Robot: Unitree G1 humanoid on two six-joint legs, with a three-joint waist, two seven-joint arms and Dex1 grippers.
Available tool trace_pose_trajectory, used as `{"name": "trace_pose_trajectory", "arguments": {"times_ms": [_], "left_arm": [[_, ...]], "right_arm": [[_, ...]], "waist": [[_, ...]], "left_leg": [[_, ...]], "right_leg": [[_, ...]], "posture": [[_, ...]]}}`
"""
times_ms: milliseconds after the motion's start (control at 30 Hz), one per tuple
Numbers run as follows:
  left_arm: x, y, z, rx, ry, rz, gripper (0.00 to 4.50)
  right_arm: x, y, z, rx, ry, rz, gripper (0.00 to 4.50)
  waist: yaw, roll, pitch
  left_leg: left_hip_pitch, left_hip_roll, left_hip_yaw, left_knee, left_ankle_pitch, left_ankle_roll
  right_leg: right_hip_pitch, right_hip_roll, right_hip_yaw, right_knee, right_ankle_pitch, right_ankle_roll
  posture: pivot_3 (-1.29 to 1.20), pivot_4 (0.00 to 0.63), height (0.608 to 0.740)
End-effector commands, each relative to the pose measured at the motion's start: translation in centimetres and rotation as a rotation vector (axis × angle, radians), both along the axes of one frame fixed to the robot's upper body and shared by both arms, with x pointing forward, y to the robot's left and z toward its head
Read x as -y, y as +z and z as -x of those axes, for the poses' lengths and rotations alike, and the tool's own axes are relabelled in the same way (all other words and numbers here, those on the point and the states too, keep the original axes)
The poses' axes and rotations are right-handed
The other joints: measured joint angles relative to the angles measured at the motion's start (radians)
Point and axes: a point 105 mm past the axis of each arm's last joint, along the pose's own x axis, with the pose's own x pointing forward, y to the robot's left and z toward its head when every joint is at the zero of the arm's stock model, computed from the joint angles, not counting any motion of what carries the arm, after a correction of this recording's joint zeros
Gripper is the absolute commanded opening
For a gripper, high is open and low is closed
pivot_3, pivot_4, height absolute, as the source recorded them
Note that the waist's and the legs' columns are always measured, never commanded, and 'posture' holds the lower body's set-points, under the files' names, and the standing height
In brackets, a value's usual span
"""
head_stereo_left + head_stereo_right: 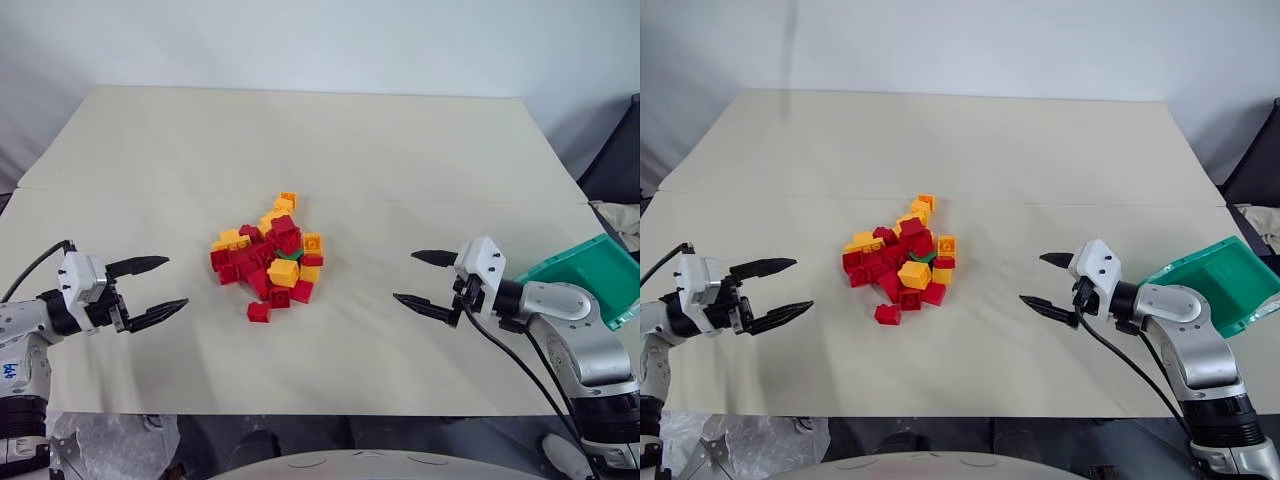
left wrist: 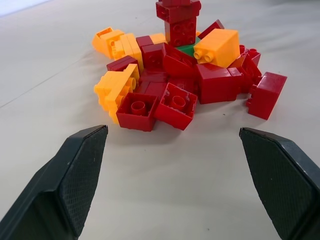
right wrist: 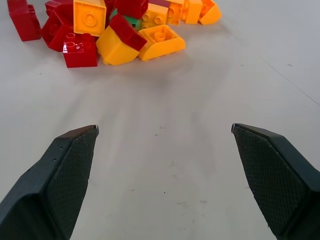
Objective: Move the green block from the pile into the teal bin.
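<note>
Two grippers are parked on either side of the pile [image 1: 268, 257], both pointed inward at it, both empty. Left gripper [image 1: 148, 290]: fingers spread wide, nothing between them. Right gripper [image 1: 424, 280]: likewise spread wide, nothing pinched.

Green block [image 1: 290, 254] is seen buried near the middle of the pile, on its right-hand half, mostly covered: a yellow-orange brick [image 1: 283, 272] sits just in front of it and red bricks crowd it from behind and the left. Just a sliver of green is exposed, so its long axis cannot be told. In the right wrist view the sliver [image 3: 131, 21] peeks out behind a red brick at the pile's near edge.

Teal bin [image 1: 587, 276] lies well off to the right at the table [image 1: 330, 150] edge, just behind the right arm, tilted.

Key relation: the block is offset toward the right gripper's side of the heap, and the bin is on that same side. Right arm is judged the better candidate; the left would need to reach across the pile. An approach from above looks cleaner, since side access is blocked by neighbours.
</note>
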Motion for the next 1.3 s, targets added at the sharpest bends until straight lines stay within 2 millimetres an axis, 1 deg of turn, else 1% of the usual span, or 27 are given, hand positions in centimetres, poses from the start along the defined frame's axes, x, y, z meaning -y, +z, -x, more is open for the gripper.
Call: {"name": "trace_pose_trajectory", "arguments": {"times_ms": [33,100,133,200,300,333,400,433,467,500,567,600,633,667,700,733,800,867,900,1033,1067,1100,1167,1200,1300], "left_arm": [[0.2,1.0,0.2,0.026,-0.005,0.009,4.50],[0.1,1.3,-0.1,0.033,0.042,0.016,4.50],[0.1,1.5,-0.1,-0.024,0.048,0.074,4.50],[0.3,1.6,-0.2,-0.042,0.056,0.086,4.50],[0.8,1.6,-0.2,-0.025,0.039,0.049,4.50],[1.0,1.6,-0.2,-0.026,0.029,0.055,4.50],[1.3,2.0,-0.1,-0.016,-0.001,0.075,4.50],[1.4,2.1,-0.2,-0.001,-0.015,0.069,4.50],[1.5,2.4,-0.3,0.020,-0.023,0.068,4.50],[1.6,2.6,-0.4,0.034,-0.028,0.068,4.50],[1.8,2.6,-0.5,0.043,-0.053,0.070,4.50],[1.8,2.6,-0.4,0.049,-0.068,0.070,4.50],[1.9,2.7,-0.4,0.054,-0.079,0.071,4.50],[1.9,2.7,-0.4,0.058,-0.086,0.072,4.50],[1.9,2.7,-0.4,0.059,-0.090,0.073,4.50],[1.9,2.7,-0.4,0.059,-0.097,0.078,4.50],[2.0,3.0,-0.3,0.049,-0.138,0.110,4.50],[2.1,3.1,-0.3,0.040,-0.159,0.118,4.50],[2.1,3.1,-0.3,0.036,-0.162,0.118,4.50],[2.2,3.2,-0.3,0.031,-0.177,0.134,4.50],[2.3,3.2,-0.3,0.031,-0.176,0.136,4.50],[2.3,3.2,-0.3,0.031,-0.176,0.136,4.50],[2.4,3.2,-0.4,0.037,-0.175,0.137,4.50],[2.4,3.2,-0.4,0.040,-0.174,0.137,4.50],[2.4,3.3,-0.6,0.050,-0.168,0.136,4.50]], "right_arm": [[-0.7,1.8,-0.1,0.053,0.003,-0.037,4.48],[-1.2,2.0,-0.2,0.040,-0.007,-0.047,4.48],[-1.3,2.1,-0.3,0.028,-0.018,-0.045,4.48],[-2.0,2.4,-0.2,0.020,-0.026,-0.050,4.48],[-5.2,3.8,0.7,-0.013,0.030,-0.102,4.48],[-6.2,4.0,1.1,-0.060,0.052,-0.121,4.48],[-7.5,4.0,1.6,-0.125,0.074,-0.119,4.48],[-8.7,4.2,2.0,-0.147,0.090,-0.121,4.10],[-9.8,4.5,2.2,-0.155,0.100,-0.133,3.89],[-10.5,4.8,2.3,-0.162,0.105,-0.141,3.56],[-13.0,5.2,2.3,-0.161,0.145,-0.157,2.85],[-14.2,5.0,2.3,-0.173,0.165,-0.151,2.53],[-15.1,4.9,2.4,-0.182,0.176,-0.145,2.16],[-15.8,4.8,2.4,-0.193,0.184,-0.140,2.16],[-16.1,4.7,2.4,-0.198,0.189,-0.137,1.75],[-16.6,4.5,2.3,-0.202,0.193,-0.135,1.62],[-19.4,3.6,2.1,-0.222,0.222,-0.136,0.95],[-21.3,3.4,1.6,-0.221,0.232,-0.144,0.30],[-21.8,3.4,1.0,-0.217,0.220,-0.155,0.07],[-23.2,3.1,-1.7,-0.195,0.161,-0.178,0.07],[-23.4,3.1,-2.1,-0.190,0.153,-0.182,0.07],[-23.5,3.1,-3.0,-0.183,0.128,-0.191,0.07],[-23.2,2.8,-4.7,-0.167,0.068,-0.197,0.07],[-23.1,2.7,-5.3,-0.162,0.048,-0.198,0.07],[-21.8,2.0,-7.3,-0.132,-0.041,-0.182,0.07]], "waist": [[0.000,0.000,0.000],[-0.001,0.000,0.000],[0.000,0.000,0.000],[0.000,0.000,0.000],[-0.003,0.001,0.000],[-0.004,0.001,0.000],[-0.003,0.001,0.001],[-0.002,0.001,0.001],[-0.002,0.001,0.001],[-0.002,0.001,0.001],[-0.002,0.001,0.000],[-0.005,0.001,0.001],[-0.005,0.001,0.001],[-0.006,0.001,0.001],[-0.006,0.001,0.001],[-0.006,0.001,0.001],[-0.006,0.001,0.000],[-0.013,0.001,0.000],[-0.018,0.001,0.000],[-0.029,0.000,0.000],[-0.030,0.000,0.000],[-0.031,0.000,0.000],[-0.033,0.000,0.000],[-0.034,0.000,0.000],[-0.036,0.000,0.000]], "left_leg": [[0.000,0.000,0.000,0.000,0.000,0.000],[0.000,0.000,0.000,0.000,0.000,0.000],[0.000,0.000,0.000,0.000,0.000,0.000],[0.000,0.001,0.000,0.000,0.000,0.000],[0.000,0.001,0.000,0.001,0.000,0.000],[0.000,0.001,0.000,0.001,0.000,0.000],[0.000,0.002,0.000,0.001,0.000,0.000],[0.000,0.002,-0.001,0.001,0.000,0.000],[0.000,0.001,-0.001,0.001,0.000,0.000],[0.000,0.001,-0.001,0.001,0.000,0.000],[-0.001,0.001,-0.001,0.001,0.000,0.000],[-0.001,0.001,-0.001,0.001,0.000,0.000],[-0.001,0.001,0.000,0.001,0.000,0.000],[-0.001,0.001,0.000,0.001,0.000,0.000],[-0.001,0.001,-0.001,0.001,0.000,0.000],[-0.001,0.001,-0.001,0.001,0.000,0.000],[-0.002,0.001,-0.001,0.001,0.000,0.000],[-0.002,0.001,0.001,0.002,0.000,0.000],[-0.002,0.001,0.001,0.002,0.000,0.000],[-0.002,0.001,0.001,0.002,0.000,0.000],[-0.002,0.001,0.001,0.002,0.000,0.000],[-0.002,0.001,0.001,0.002,0.000,0.000],[-0.002,0.001,0.001,0.002,0.000,0.000],[-0.002,0.001,0.001,0.002,0.000,0.000],[-0.002,0.001,0.001,0.001,0.000,0.000]], "right_leg": [[0.000,0.000,0.000,0.000,0.000,0.000],[0.000,0.000,0.000,0.000,0.000,0.000],[0.000,0.000,0.000,0.001,0.000,0.000],[0.000,0.000,0.000,0.001,0.000,0.000],[-0.001,0.000,0.000,0.001,0.000,0.000],[-0.001,0.001,0.000,0.002,0.000,0.000],[-0.002,0.001,0.000,0.002,0.000,0.000],[-0.002,0.001,0.000,0.002,0.000,-0.001],[-0.002,0.001,0.000,0.002,0.000,-0.001],[-0.002,0.000,0.000,0.003,-0.001,-0.001],[-0.002,0.000,0.000,0.003,-0.001,-0.001],[-0.002,0.000,0.000,0.003,-0.001,-0.001],[-0.002,0.000,0.000,0.003,-0.001,-0.001],[-0.002,0.000,0.000,0.003,-0.001,-0.001],[-0.003,0.001,-0.001,0.003,-0.001,-0.002],[-0.003,0.000,-0.001,0.003,-0.001,-0.002],[-0.003,0.000,-0.002,0.004,-0.001,-0.002],[-0.003,-0.001,-0.003,0.005,-0.001,-0.002],[-0.003,-0.001,-0.004,0.005,-0.001,-0.002],[-0.003,-0.002,-0.005,0.007,-0.001,-0.001],[-0.003,-0.002,-0.006,0.007,-0.001,-0.001],[-0.003,-0.003,-0.006,0.007,-0.001,-0.001],[-0.003,-0.003,-0.007,0.006,-0.001,-0.001],[-0.004,-0.003,-0.007,0.006,-0.001,-0.001],[-0.004,-0.004,-0.009,0.006,-0.001,-0.001]], "posture": [[0.00,0.150,0.740],[0.00,0.150,0.740],[0.00,0.150,0.740],[0.00,0.150,0.740],[0.00,0.150,0.740],[0.00,0.150,0.740],[0.00,0.150,0.740],[0.00,0.150,0.740],[0.00,0.150,0.740],[0.00,0.150,0.740],[0.00,0.150,0.740],[0.00,0.150,0.740],[0.00,0.150,0.740],[0.00,0.150,0.740],[0.00,0.150,0.740],[0.00,0.150,0.740],[0.00,0.150,0.740],[0.00,0.150,0.740],[0.00,0.150,0.740],[0.00,0.150,0.740],[0.00,0.150,0.740],[0.00,0.150,0.740],[0.00,0.150,0.740],[0.00,0.150,0.740],[0.00,0.150,0.740]]}}
